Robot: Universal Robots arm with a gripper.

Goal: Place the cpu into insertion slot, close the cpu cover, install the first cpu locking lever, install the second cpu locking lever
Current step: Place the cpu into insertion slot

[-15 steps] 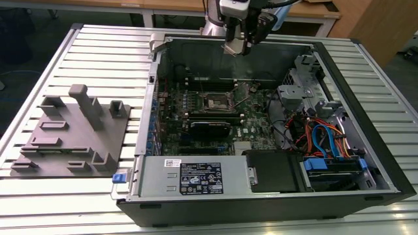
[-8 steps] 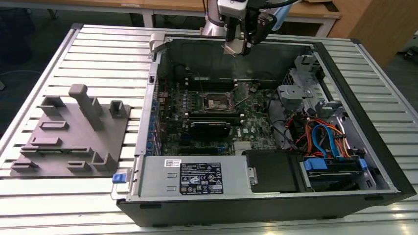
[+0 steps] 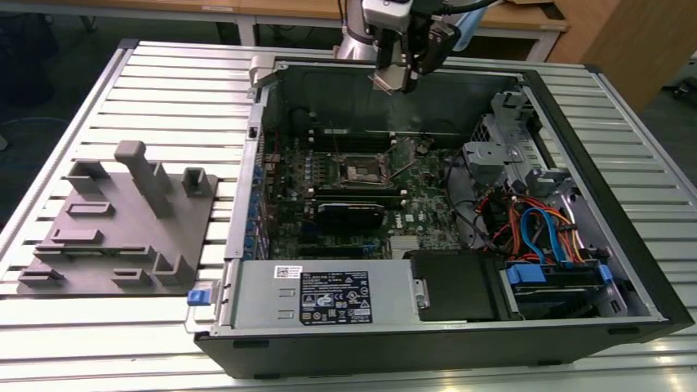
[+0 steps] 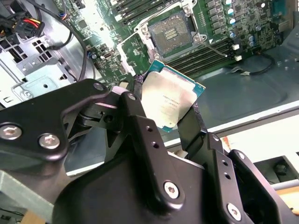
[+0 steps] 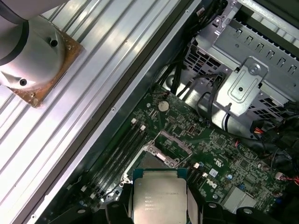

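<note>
My gripper [image 3: 394, 80] hangs above the back wall of the open computer case, shut on the cpu [image 4: 170, 100], a flat square chip with a dull silver top. In the second wrist view its black fingers [image 4: 192, 122] press on two opposite edges of the chip. The cpu [image 5: 160, 198] is well above the green board. The insertion slot [image 3: 360, 170] lies open on the board, with its dark centre and silver rim [image 4: 173, 30] bare. A thin silver frame [image 5: 174, 142] that looks like the cpu cover stands raised at the slot's edge. A thin lever wire [image 4: 216, 48] lies beside the slot.
The case [image 3: 436, 327] lies on a slatted metal table [image 3: 175, 90]. Long black memory slots [image 4: 205, 51] flank the socket. A drive cage [image 3: 495, 155] and coloured cables [image 3: 539, 229] fill the exterior view's right. A grey fixture [image 3: 120, 229] sits at the left. The arm's base [image 5: 32, 51] stands behind the case.
</note>
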